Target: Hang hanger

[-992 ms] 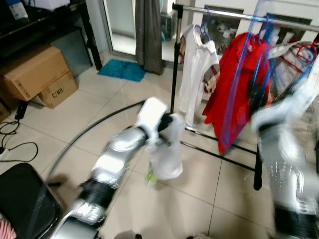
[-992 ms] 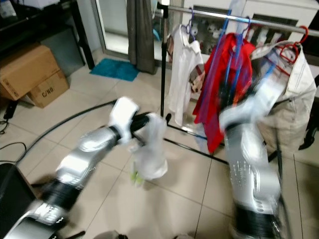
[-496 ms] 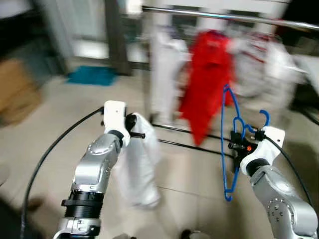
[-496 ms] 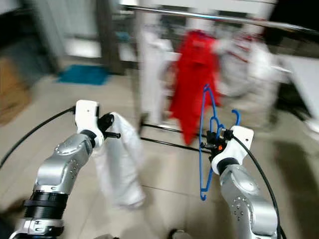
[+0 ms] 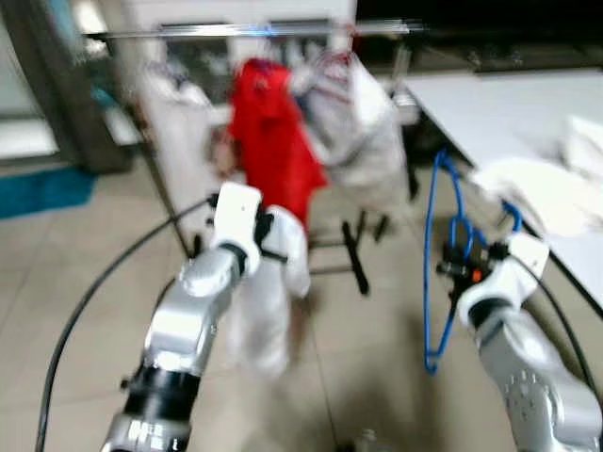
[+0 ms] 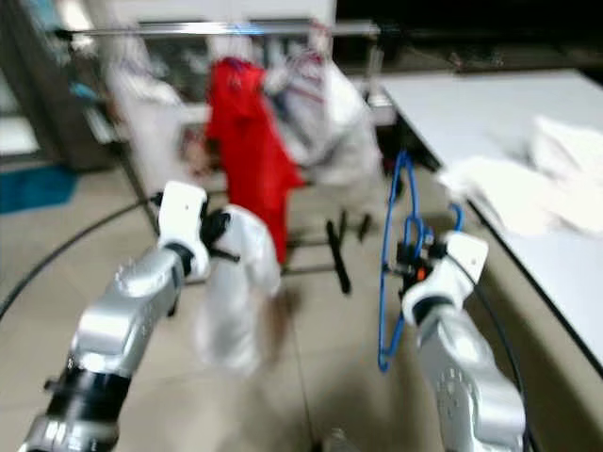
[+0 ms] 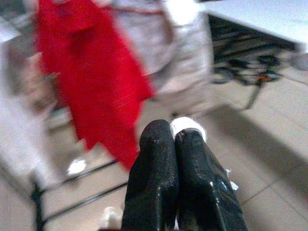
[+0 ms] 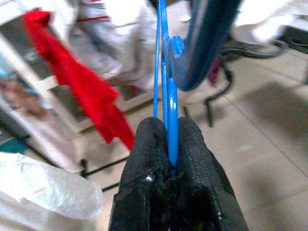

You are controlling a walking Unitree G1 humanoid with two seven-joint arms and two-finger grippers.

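Eye views: the right end effector (image 5: 455, 270) is clamping a blue hanger (image 5: 431, 273), hanging right of the clothes rack (image 5: 254, 32). Left wrist view: the left end effector (image 7: 174, 139) is pinching a white garment (image 5: 268, 301), fingers together

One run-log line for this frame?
left claw: shut on white garment | right claw: shut on blue hanger | clothes rail: ahead

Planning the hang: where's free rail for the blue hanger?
Rail looks bare between its left end and the white shirt. Crowded from there through the pale garments. Right pincer holds the blue hanger; left pincer grips white cloth.
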